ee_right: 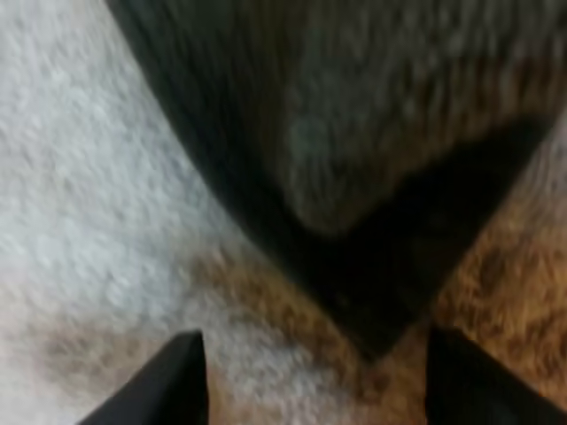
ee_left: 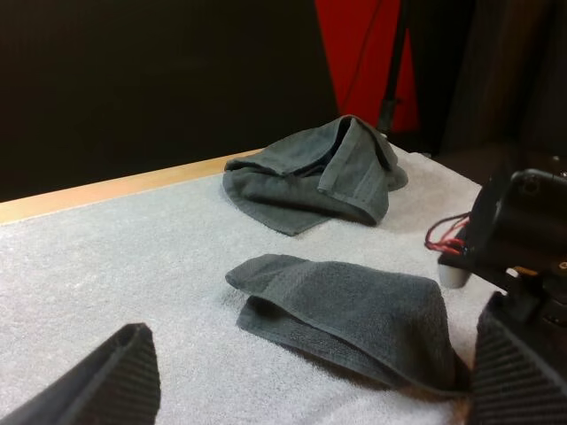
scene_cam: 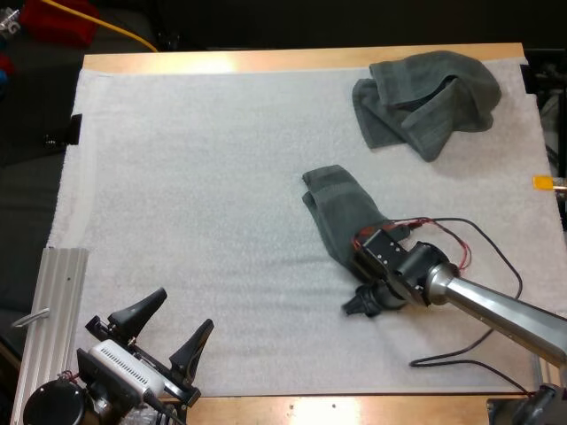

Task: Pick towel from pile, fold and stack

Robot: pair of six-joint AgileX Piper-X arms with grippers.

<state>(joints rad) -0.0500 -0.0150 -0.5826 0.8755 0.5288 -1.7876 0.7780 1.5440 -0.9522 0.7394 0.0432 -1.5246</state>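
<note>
- My right arm (scene_cam: 496,310) stretches low from the right, right jaws apart at the folded towel's (scene_cam: 341,208) near end
- My left jaws apart, empty, near left

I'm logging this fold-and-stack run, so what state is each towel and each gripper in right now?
Crumpled dark grey-green cloth towel: bunched in a heap, far right of the mat.
Second dark grey-green cloth towel: folded over lengthwise, lying mid-mat.
Left gripper: jaws open, empty.
Right gripper: jaws open, at the second towel's near corner.
</note>
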